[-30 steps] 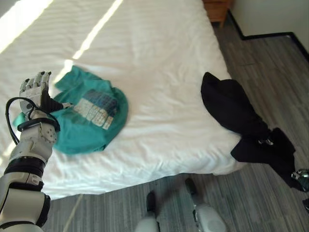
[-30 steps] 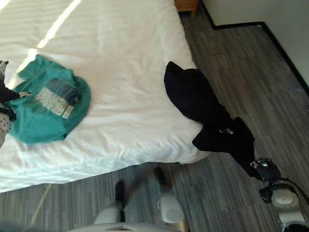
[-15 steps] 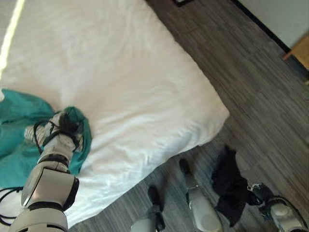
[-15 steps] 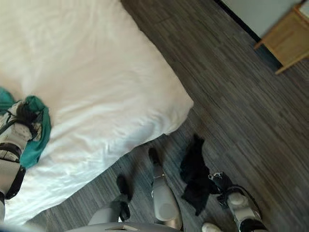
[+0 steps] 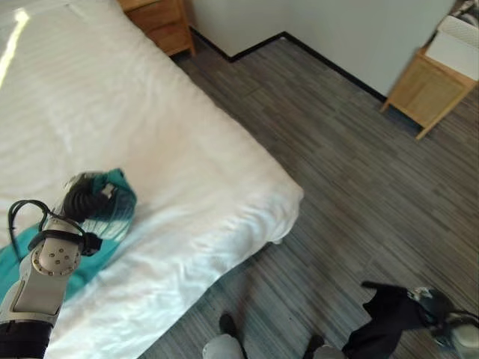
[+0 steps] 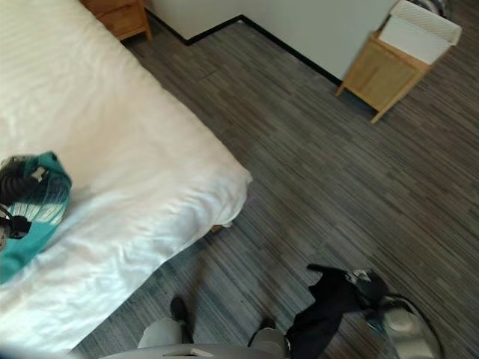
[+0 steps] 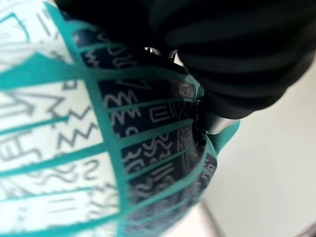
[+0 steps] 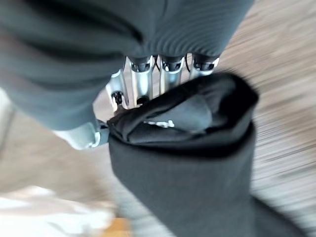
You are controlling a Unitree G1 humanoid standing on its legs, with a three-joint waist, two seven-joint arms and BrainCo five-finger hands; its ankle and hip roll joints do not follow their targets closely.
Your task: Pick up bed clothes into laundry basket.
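- Bed clothes are split between the two hands: the left hand (image 5: pixel 84 200) is curled round a bunched fold of the teal shirt (image 5: pixel 114 212), and the right hand (image 6: pixel 368 287) is clamped on the black garment (image 6: pixel 327 309).
- Left wrist view: the shirt's printed panel (image 7: pixel 74 148) lies pressed against the dark ribbed cover, with cloth wrapped over the hand.
- Right wrist view: silver fingers (image 8: pixel 140 79) close over the top of a rolled wad of the black garment (image 8: pixel 197 163), the rest hanging below.
- Teal shirt trails from the left hand down across the white bed (image 5: pixel 187 149) toward the near edge; a second ago it lay crumpled with the hand open beside it.
- Black garment hangs clear of the bed over the wooden floor (image 5: pixel 337 187) at the robot's right; a second ago it was draped over the mattress corner.
- Camera has swung round: more of a wooden nightstand (image 5: pixel 159 21) beside the bed head and a small wooden side table (image 6: pixel 389 63) by the wall have come into sight.
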